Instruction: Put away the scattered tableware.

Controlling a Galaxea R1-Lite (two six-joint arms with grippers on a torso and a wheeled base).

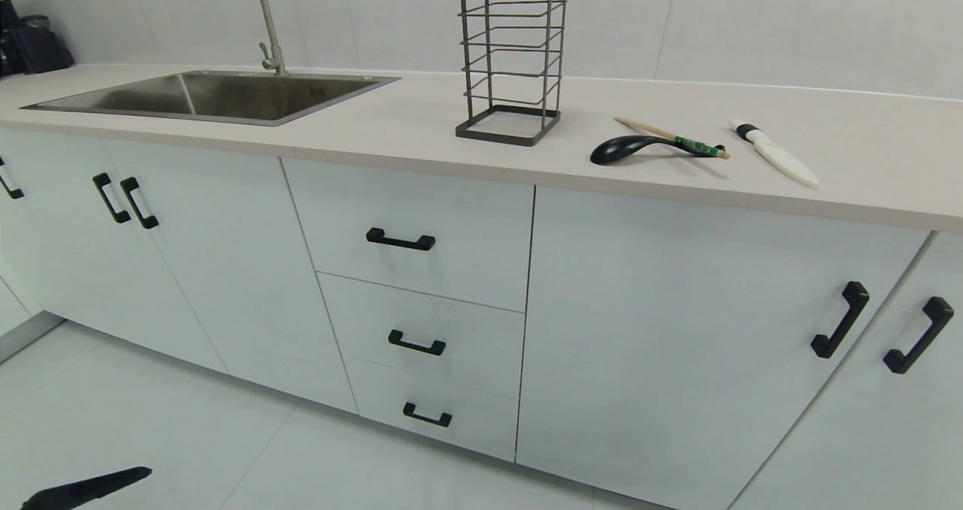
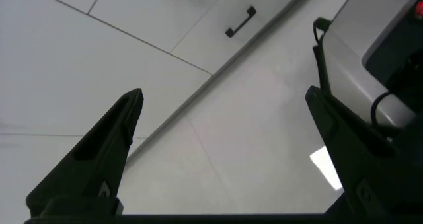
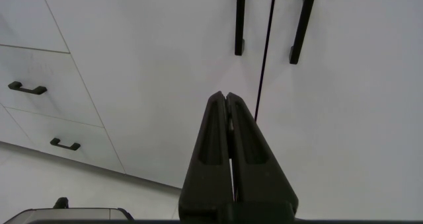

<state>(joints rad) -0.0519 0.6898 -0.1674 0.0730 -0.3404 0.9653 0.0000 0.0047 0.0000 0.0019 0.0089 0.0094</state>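
On the countertop [image 1: 421,130] to the right lie a black spoon [image 1: 628,149], a pair of wooden chopsticks [image 1: 669,136] with green ends, and a white knife [image 1: 775,153] with a black band. My left gripper [image 2: 221,98] hangs low over the floor, open, with nothing between its fingers; one dark tip of it [image 1: 86,487] shows at the lower left in the head view. My right gripper [image 3: 228,98] is shut and empty, pointing at the white cabinet doors [image 3: 198,65].
A black wire rack [image 1: 511,51] stands mid-counter, left of the tableware. A steel sink [image 1: 218,96] with a faucet [image 1: 259,13] is at the far left. Three drawers with black handles [image 1: 401,239] sit under the rack; cabinet doors flank them.
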